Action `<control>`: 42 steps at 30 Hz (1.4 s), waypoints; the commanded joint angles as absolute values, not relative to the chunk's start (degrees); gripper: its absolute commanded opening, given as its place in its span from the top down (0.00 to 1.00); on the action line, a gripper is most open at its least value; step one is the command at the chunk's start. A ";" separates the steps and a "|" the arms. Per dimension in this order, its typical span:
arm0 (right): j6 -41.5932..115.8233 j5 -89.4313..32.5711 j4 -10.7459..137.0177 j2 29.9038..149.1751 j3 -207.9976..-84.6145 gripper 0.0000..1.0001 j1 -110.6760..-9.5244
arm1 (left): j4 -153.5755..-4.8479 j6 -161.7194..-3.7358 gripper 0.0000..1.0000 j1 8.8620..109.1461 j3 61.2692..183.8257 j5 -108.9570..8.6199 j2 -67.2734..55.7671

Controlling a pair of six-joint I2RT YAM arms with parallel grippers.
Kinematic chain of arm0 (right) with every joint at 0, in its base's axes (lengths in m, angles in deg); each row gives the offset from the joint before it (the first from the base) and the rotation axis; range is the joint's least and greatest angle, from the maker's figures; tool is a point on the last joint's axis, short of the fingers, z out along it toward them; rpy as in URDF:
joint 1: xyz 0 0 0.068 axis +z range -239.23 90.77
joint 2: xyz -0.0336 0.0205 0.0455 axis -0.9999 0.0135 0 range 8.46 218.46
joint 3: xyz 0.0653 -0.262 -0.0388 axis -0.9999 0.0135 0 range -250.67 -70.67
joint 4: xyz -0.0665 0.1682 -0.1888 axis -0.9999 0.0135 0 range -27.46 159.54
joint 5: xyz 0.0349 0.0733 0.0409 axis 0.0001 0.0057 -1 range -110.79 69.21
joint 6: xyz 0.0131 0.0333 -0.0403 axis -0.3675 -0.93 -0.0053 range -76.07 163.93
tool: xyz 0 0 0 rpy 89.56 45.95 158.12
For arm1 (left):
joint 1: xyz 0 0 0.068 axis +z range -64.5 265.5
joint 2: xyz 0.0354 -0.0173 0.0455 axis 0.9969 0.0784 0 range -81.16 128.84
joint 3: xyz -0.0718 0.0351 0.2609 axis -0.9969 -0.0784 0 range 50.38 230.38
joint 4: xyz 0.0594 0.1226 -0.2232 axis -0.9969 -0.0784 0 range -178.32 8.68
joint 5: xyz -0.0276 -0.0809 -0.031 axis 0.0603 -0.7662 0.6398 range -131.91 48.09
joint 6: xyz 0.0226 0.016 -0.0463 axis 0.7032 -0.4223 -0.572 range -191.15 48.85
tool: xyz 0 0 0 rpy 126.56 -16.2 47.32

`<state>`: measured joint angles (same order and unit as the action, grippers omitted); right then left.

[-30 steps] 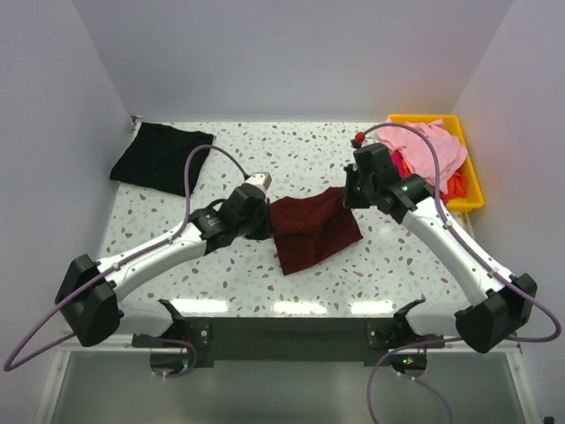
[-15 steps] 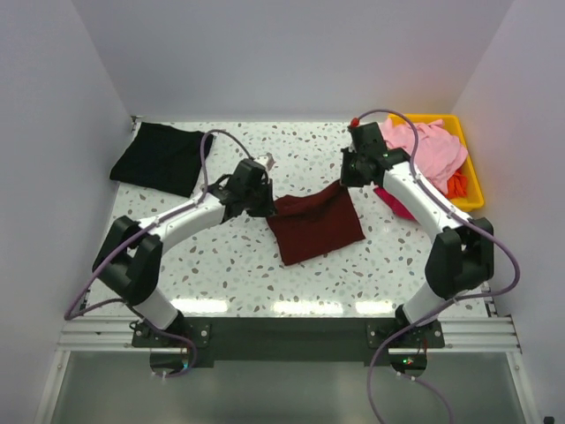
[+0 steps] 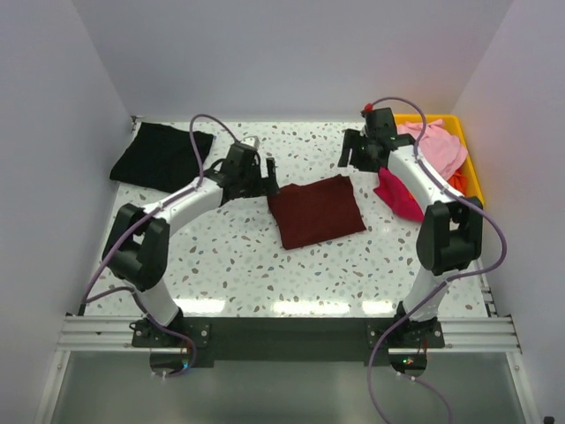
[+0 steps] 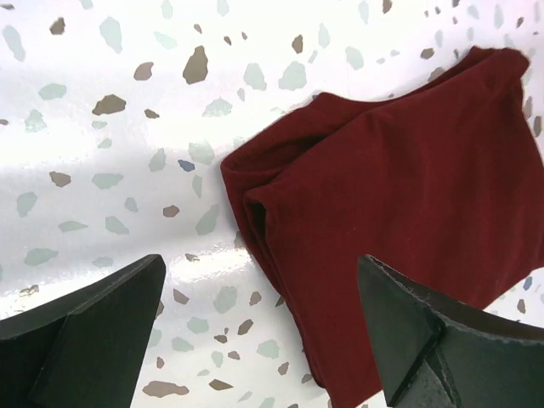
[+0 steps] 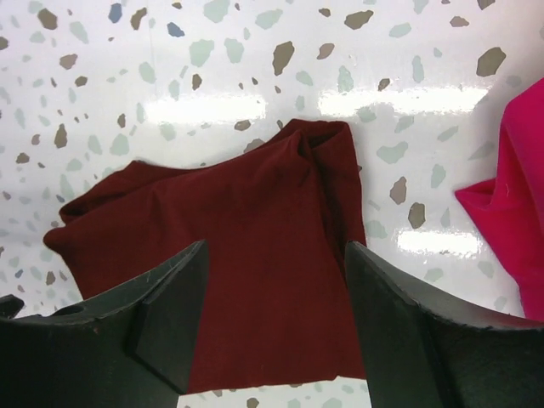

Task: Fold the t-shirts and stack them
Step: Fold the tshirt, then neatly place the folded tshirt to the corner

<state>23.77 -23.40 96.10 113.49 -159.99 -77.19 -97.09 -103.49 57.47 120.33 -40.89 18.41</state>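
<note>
Both grippers have let go. The left gripper [image 3: 254, 170] hangs just beyond the far-left corner of the maroon t-shirt [image 3: 316, 210], its jaws spread with nothing between them. The right gripper [image 3: 357, 152] sits past the far-right corner, equally released. A second ago each was closed on the maroon t-shirt, holding its far part up above the table. Now it rests on the tabletop [image 3: 229, 256] as a flat, fairly square folded packet, apart from both grippers.

That fold looks finished, so stacking probably comes next. The black t-shirt [image 3: 161, 156] lies well to the left of the maroon one. To its right a magenta t-shirt [image 3: 397, 194] spills from the yellow bin [image 3: 475, 181] under a pink t-shirt [image 3: 434, 146].
</note>
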 commanded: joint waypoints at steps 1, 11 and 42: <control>24.94 -25.44 94.10 104.20 -157.00 0.31 -76.57 | -95.82 -103.23 0.00 57.38 119.64 -39.18 12.36; 24.24 -35.02 89.26 94.86 -142.22 0.33 -75.78 | -80.13 -105.16 0.00 57.38 103.05 -52.61 2.70; 20.82 -37.49 82.23 103.29 -129.29 0.35 -74.11 | -35.27 -117.99 0.00 57.38 83.95 -66.60 18.50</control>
